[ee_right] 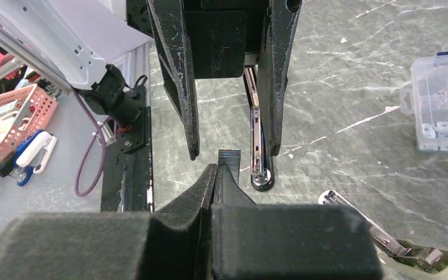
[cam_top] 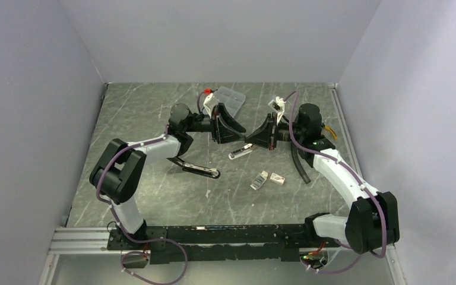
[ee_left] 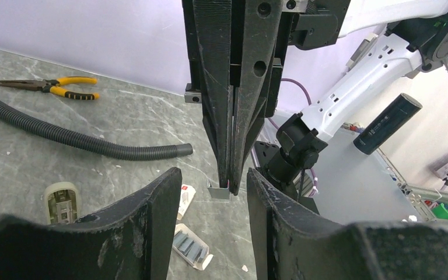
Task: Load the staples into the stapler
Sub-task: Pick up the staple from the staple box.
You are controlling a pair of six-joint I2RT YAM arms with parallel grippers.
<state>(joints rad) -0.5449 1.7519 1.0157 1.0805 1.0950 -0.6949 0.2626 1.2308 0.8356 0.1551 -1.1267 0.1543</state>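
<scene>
Left gripper (ee_left: pixel 213 175) of mine stands half open and empty, its fingers flanking the strip of staples (ee_left: pixel 219 191) that my right gripper (ee_left: pixel 230 185) pinches shut at its tip, above the table. One strip is out of its tray (ee_left: pixel 190 247). Loading remains, I judge: the stapler (cam_top: pixel 240 152) lies below, unfed.

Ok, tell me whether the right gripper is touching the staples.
Touching. The left wrist view shows the right gripper with its jaws shut on the staples, the strip clamped at their tips.
</scene>
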